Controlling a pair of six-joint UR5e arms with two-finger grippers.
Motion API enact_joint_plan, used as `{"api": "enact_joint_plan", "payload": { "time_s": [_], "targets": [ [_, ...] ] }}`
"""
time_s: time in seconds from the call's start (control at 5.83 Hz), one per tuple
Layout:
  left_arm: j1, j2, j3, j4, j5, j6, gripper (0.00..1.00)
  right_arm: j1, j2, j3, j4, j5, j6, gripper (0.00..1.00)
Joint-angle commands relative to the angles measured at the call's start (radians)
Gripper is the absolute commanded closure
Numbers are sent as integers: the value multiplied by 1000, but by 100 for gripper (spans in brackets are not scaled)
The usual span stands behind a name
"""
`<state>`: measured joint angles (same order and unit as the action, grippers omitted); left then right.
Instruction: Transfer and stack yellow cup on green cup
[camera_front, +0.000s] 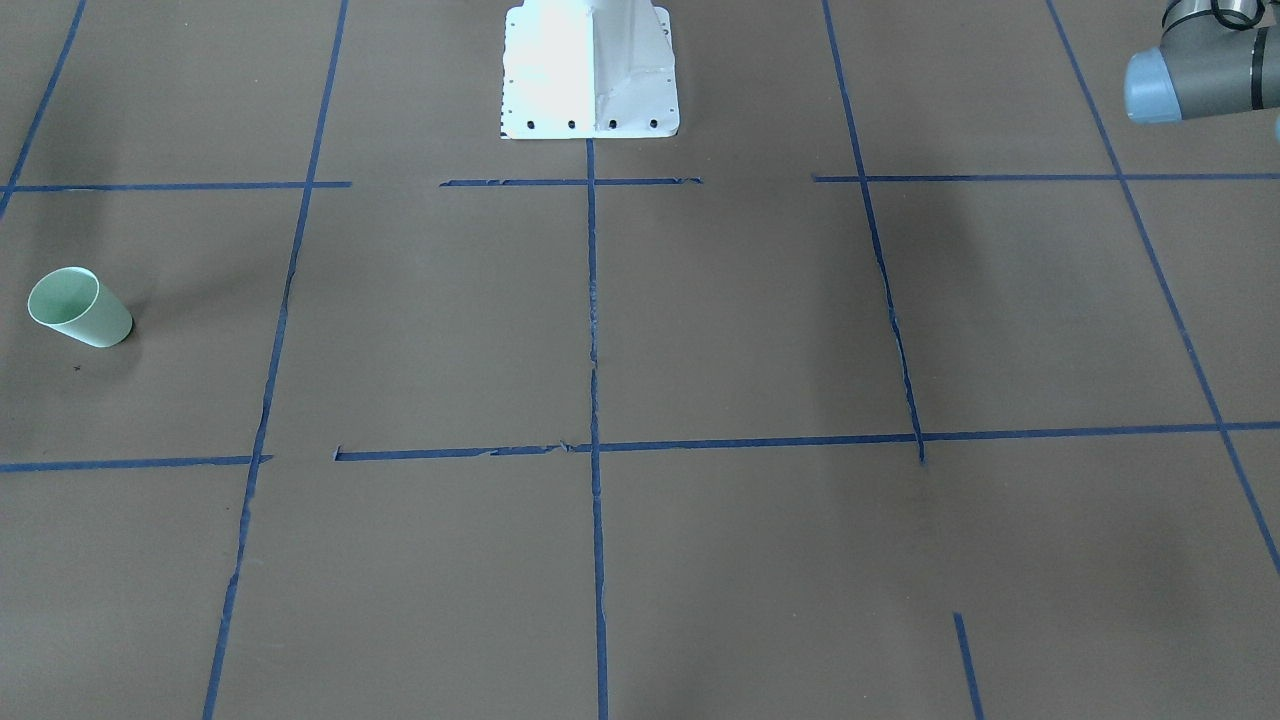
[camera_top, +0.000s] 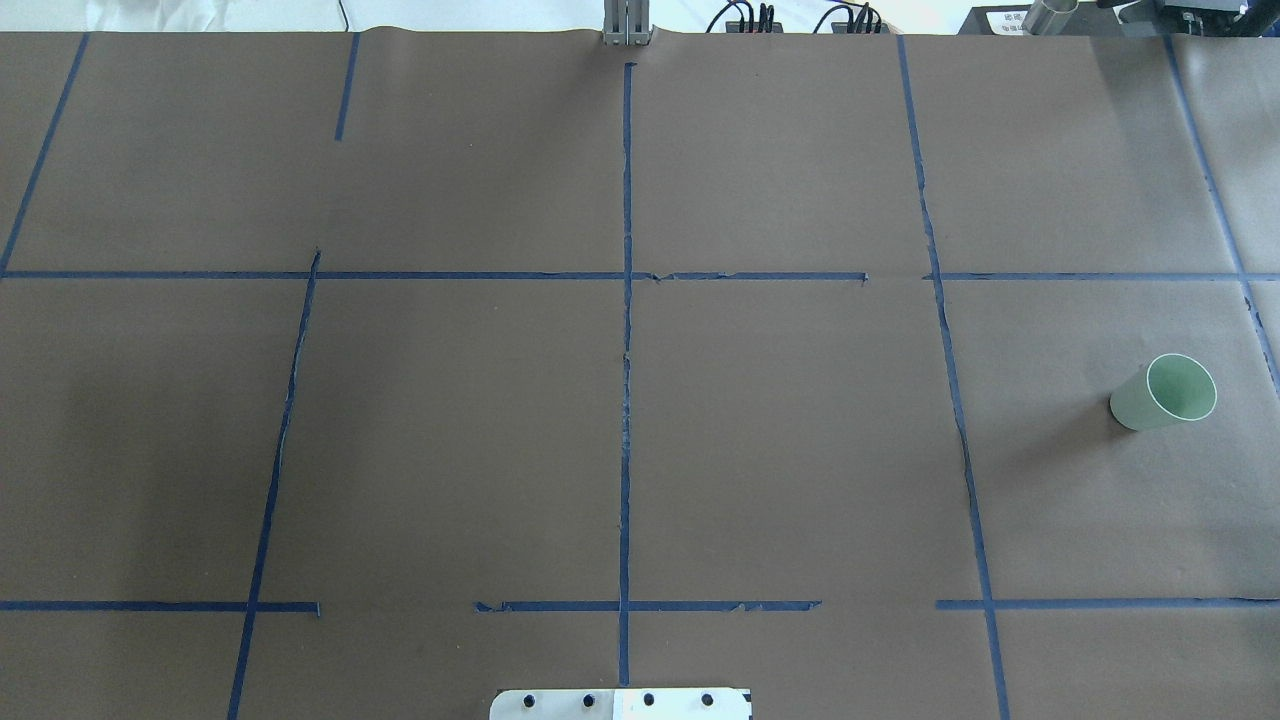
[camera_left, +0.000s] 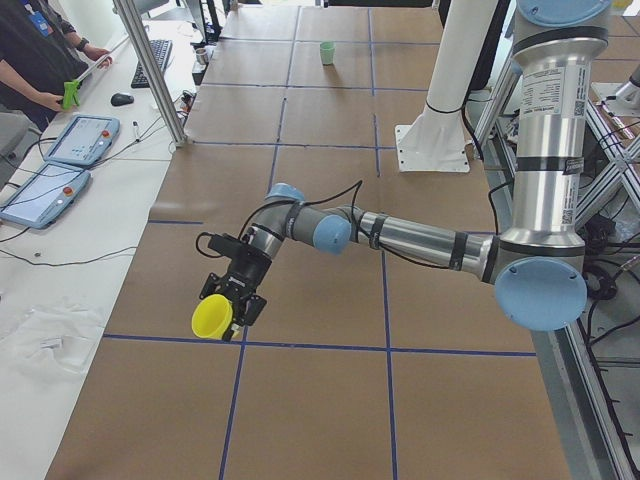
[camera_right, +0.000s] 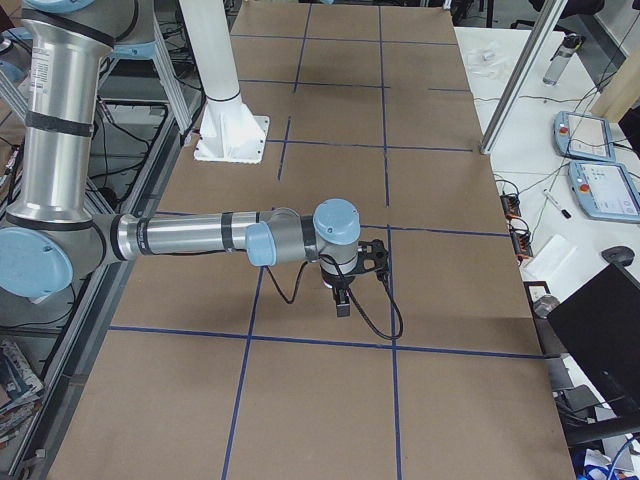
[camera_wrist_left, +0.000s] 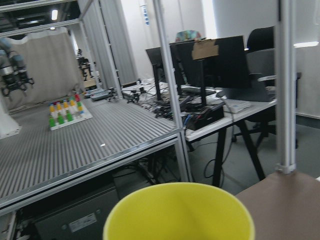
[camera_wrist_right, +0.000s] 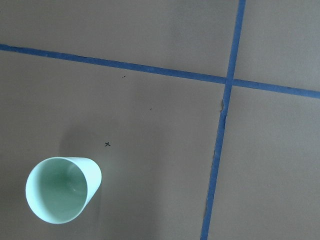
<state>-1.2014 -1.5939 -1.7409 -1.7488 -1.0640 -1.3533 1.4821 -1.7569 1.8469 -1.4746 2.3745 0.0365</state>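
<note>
Silver-grey left arm (camera_left: 410, 238) stretched low, outward; black left gripper (camera_left: 233, 303) tilted down, holding the yellow cup. Silver-grey right arm (camera_right: 190, 238) extended level; black right gripper (camera_right: 343, 305) points straight down, open and empty.

Can see only the rim and inner wall of the yellow cup (camera_wrist_left: 178, 212) from the left wrist, with the rest cut off below. Can tell that the left gripper (camera_left: 238, 308), partly hidden behind that cup in the side view, is holding it. Can see the right gripper (camera_right: 342, 306) too: open and empty. Can see just one joint of the left arm (camera_front: 1195, 65), clipped by the front view's corner.
</note>
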Motion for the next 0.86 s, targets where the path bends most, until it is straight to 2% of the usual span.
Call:
{"api": "enact_joint_plan", "payload": {
  "time_s": [0.0,0.17,0.51,0.69],
  "targets": [
    [-27,-104,-5,-230,-142,197,38,0,14,0,-1,3,2,0],
    [-20,-176,7,-327,-146,213,39,-2,19,1,0,5,60,0],
    [87,-331,8,-325,-156,214,43,-11,43,3,16,5,66,0],
    [199,-378,9,-330,-148,250,44,-38,74,3,31,5,86,0]
  ]
}}
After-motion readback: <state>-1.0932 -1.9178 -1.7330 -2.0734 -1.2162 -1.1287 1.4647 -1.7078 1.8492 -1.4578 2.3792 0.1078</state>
